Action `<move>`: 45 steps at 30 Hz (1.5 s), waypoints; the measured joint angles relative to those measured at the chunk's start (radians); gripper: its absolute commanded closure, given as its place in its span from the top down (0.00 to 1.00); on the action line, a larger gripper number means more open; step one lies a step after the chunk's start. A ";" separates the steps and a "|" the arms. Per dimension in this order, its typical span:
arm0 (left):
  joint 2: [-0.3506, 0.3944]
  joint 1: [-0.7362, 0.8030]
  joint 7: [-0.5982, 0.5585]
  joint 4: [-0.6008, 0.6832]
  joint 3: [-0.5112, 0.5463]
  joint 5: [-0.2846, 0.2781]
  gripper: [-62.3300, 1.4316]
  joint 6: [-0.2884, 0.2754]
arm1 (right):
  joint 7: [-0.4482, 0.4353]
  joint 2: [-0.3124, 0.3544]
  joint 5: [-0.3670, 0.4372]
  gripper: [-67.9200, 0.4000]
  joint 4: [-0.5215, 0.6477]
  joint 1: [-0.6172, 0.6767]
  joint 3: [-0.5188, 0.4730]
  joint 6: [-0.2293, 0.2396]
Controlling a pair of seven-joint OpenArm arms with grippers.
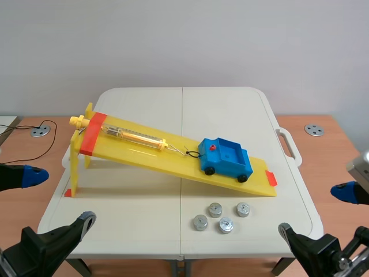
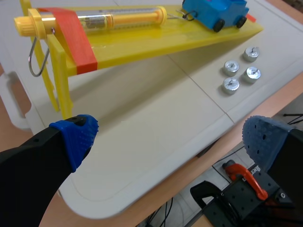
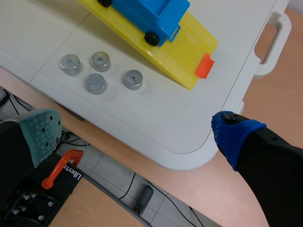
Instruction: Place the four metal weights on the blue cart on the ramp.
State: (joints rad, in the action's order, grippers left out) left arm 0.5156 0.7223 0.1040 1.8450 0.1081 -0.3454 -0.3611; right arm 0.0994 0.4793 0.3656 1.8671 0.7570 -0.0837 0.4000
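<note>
Low at the centre of the frame, on the white table [image 1: 144,109]: four metal weights [image 1: 226,225], set close together, all on the tabletop. Just above them, right of centre: blue cart [image 1: 226,157], parked near the low end of the yellow ramp [image 1: 144,151], a black loop [image 1: 193,154] at its front beside the hook of a clear spring scale [image 1: 135,137] lying up the slope toward the upper left. Bottom left corner: left gripper [image 2: 170,137], fingers spread wide, holding nothing. Bottom right corner: right gripper [image 3: 137,131], likewise spread, nothing between its pads, short of the weights.
</note>
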 measured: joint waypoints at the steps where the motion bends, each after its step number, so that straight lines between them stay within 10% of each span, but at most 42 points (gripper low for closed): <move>1: 0.000 -0.002 0.011 0.000 0.000 0.000 1.00 0.000 | 0.006 0.000 0.000 0.97 0.000 0.000 0.000 0.000; 9: 0.000 -0.008 0.079 0.000 0.000 0.000 0.98 -0.007 | 0.049 0.000 0.000 0.97 0.000 -0.016 0.004 0.000; 15: 0.000 -0.008 0.080 0.000 0.000 0.000 0.55 -0.007 | 0.132 -0.031 -0.004 0.94 0.000 -0.104 0.060 0.000; 26: -0.061 -0.008 0.103 0.000 0.000 0.000 0.11 -0.007 | 0.177 -0.114 -0.093 0.70 -0.018 -0.233 0.227 0.000; 45: -0.081 -0.008 0.184 0.000 0.000 0.000 0.09 -0.007 | 0.206 -0.284 -0.220 0.49 -0.308 -0.454 0.423 -0.001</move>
State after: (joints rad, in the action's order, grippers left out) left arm 0.4347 0.7147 0.2878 1.8450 0.1081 -0.3458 -0.3683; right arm 0.3050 0.1955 0.1455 1.5589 0.3027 0.3389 0.3992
